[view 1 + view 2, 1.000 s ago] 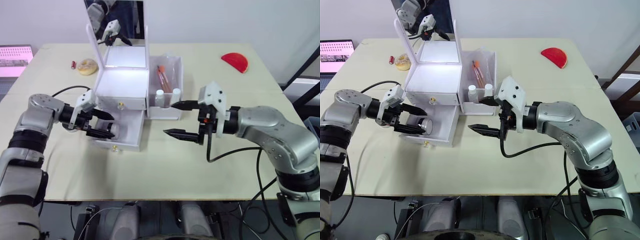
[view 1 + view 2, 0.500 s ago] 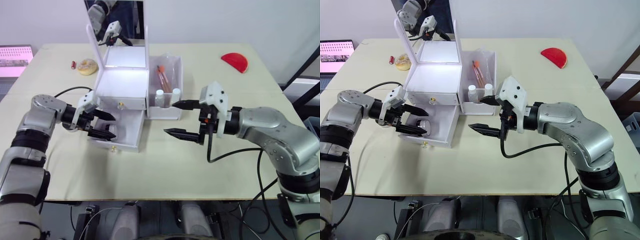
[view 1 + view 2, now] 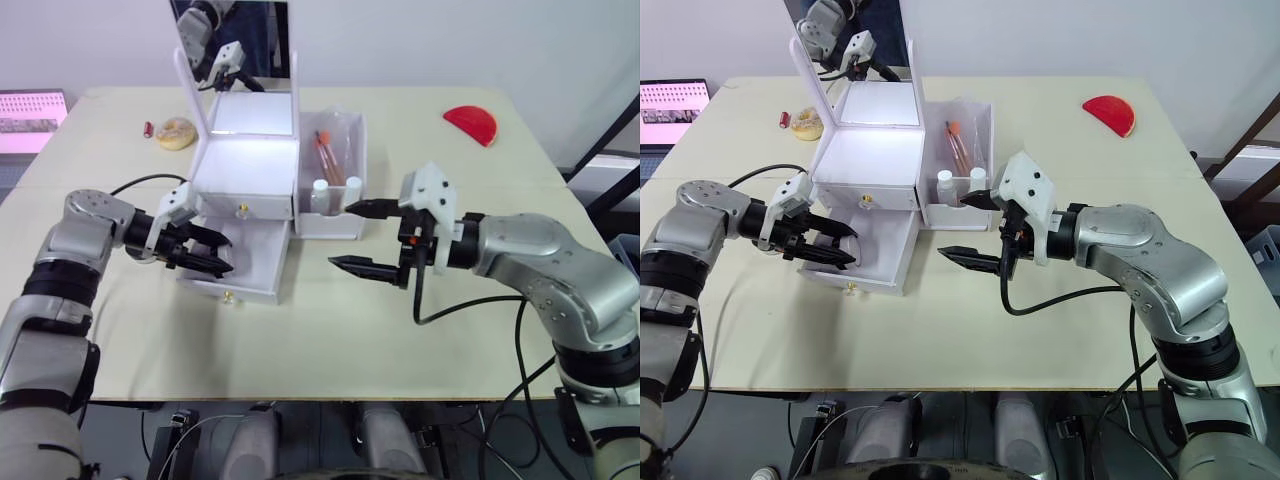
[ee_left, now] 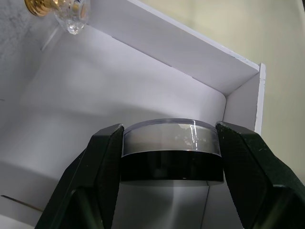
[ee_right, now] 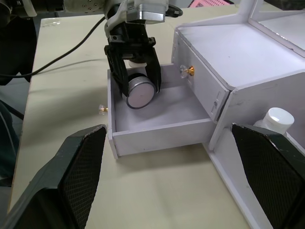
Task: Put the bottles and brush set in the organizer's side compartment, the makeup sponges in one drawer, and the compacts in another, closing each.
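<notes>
Now, from my head camera's left eye, I am holding my left gripper (image 3: 207, 256) over the open lower drawer (image 3: 245, 272) of the white organizer (image 3: 245, 180), fingers clamped on a round compact that is mostly hidden there. My right gripper (image 3: 362, 238) is hanging spread and empty just beside the side compartment (image 3: 335, 160), where two white bottles (image 3: 320, 190) and the brushes (image 3: 326, 155) are already standing. A tan donut (image 3: 176, 132) and a red wedge (image 3: 471, 122) are lying on the table (image 3: 320, 330), well apart from the drawers.

Through the right eye, the same scene is showing, with the upper drawer (image 3: 868, 197) shut above the open one.

Looking along my left wrist, the compact (image 4: 171, 150) is sitting on edge between my two fingers (image 4: 102, 167), inside the drawer and close to its far corner wall.

From my right wrist, I am seeing that compact (image 5: 140, 93) tilted, its flat face turned outward, above the drawer floor (image 5: 167, 112).

My worry: if I am letting go while it is on edge, it could roll or tip against the wall and stand proud, which would jam the drawer on closing. Pressing down further could also shove the light organizer backward.
</notes>
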You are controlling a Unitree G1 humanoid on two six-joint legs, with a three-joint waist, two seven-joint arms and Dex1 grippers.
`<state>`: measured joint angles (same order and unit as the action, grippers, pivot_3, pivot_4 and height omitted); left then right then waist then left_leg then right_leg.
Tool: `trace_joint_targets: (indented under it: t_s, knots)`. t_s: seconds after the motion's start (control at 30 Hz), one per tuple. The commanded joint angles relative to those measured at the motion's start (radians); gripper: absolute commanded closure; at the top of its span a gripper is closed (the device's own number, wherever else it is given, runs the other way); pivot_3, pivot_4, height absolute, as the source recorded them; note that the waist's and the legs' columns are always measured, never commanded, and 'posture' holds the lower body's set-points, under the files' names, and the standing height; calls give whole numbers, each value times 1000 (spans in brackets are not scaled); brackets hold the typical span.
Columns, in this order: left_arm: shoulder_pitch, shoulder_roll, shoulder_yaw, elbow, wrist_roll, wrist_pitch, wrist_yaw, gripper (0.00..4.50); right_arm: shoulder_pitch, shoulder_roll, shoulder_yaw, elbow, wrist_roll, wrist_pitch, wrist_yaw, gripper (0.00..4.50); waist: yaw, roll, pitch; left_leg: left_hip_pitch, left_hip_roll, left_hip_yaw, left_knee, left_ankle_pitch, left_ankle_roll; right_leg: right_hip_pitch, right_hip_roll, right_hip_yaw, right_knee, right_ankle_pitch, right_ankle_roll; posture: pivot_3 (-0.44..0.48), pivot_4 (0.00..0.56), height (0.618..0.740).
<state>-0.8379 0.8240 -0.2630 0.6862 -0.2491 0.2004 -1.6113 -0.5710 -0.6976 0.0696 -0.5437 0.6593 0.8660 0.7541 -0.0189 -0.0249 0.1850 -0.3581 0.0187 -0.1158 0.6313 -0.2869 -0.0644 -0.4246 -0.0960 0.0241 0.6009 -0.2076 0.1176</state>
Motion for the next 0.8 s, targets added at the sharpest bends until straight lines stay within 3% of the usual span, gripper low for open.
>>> trace_joint_targets:
  t_s: [0.03,0.33,0.57,0.8]
  knots:
    - [-27,17,30,-41,-23,22,-3,2022,-12,0,-18,-12,-1,-18,1,0,0,0,0,0,0,0,0,0,0,0,0,0,0,0,0,0,150,739]
    - [23,99,153,-263,-122,212,-3,2022,-19,12,-3,5,-12,-32,18,0,-5,0,0,0,0,0,-1,0,0,0,0,0,0,0,1,0,150,739]
    - [199,274,352,-446,-202,344,43,2022,-21,25,14,21,-19,-51,35,0,-24,0,1,0,0,-1,-1,0,0,0,0,0,0,-1,2,0,150,739]
    - [366,450,551,-404,-199,341,67,2022,-25,39,29,41,-26,-69,55,0,-25,0,1,1,0,-1,-2,0,0,-1,0,0,1,-3,-1,0,150,739]
